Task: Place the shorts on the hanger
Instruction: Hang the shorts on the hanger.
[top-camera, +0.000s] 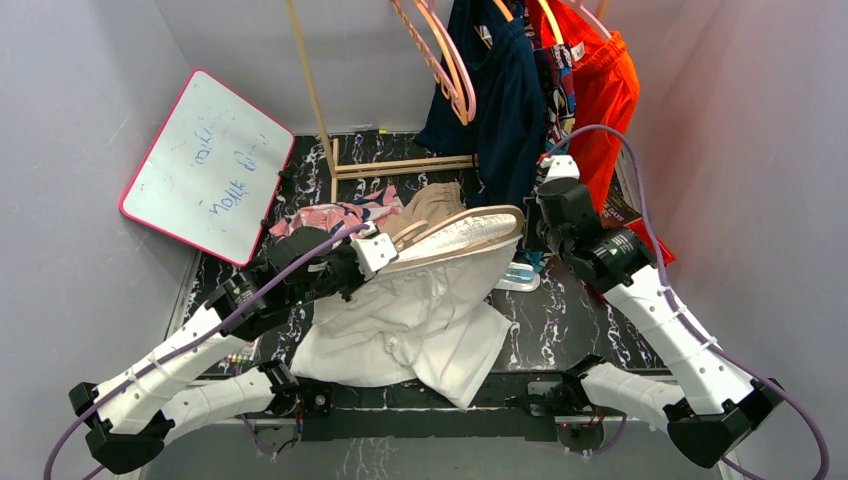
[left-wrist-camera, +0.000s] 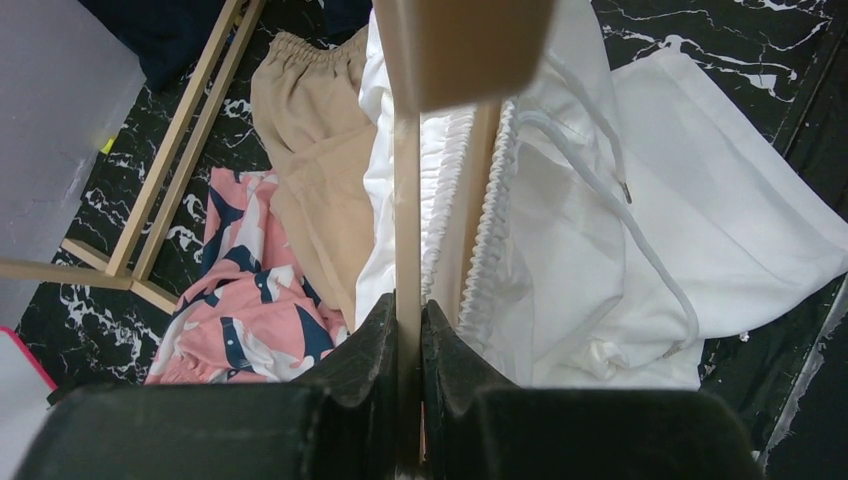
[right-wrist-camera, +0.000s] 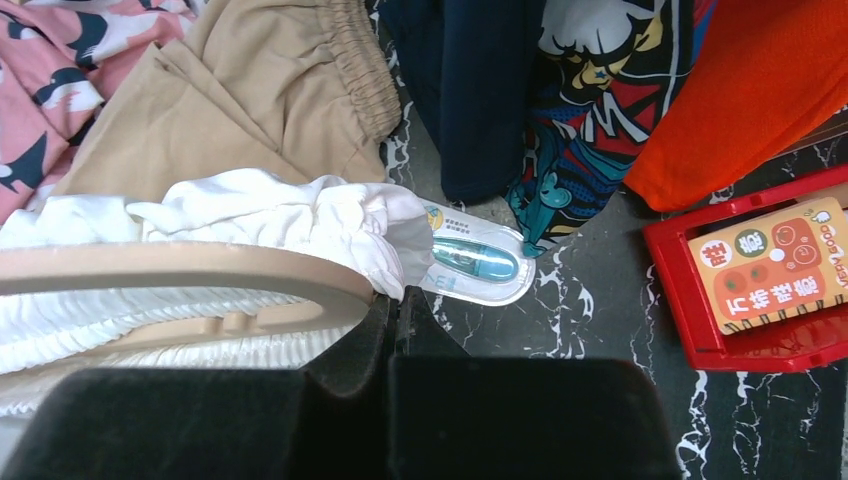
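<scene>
white shorts (top-camera: 410, 325): legs spread on the marbled table (top-camera: 570, 310) between the two arms, gathered waistband bunched around the beige hanger (top-camera: 470, 225). hanger is held up at both ends. left gripper (left-wrist-camera: 408, 318) clamps narrow on its left end. right gripper (right-wrist-camera: 395, 300) is fully closed at the other end; fabric or hanger, cannot tell.

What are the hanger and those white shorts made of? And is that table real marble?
Hanger: smooth matte beige, no visible grain, so probably plastic, possibly painted wood. Shorts: thin white matte cloth, soft creases, gathered elastic waist; likely cotton or blend. Table: black with white veins; marble look, maybe printed.
</scene>
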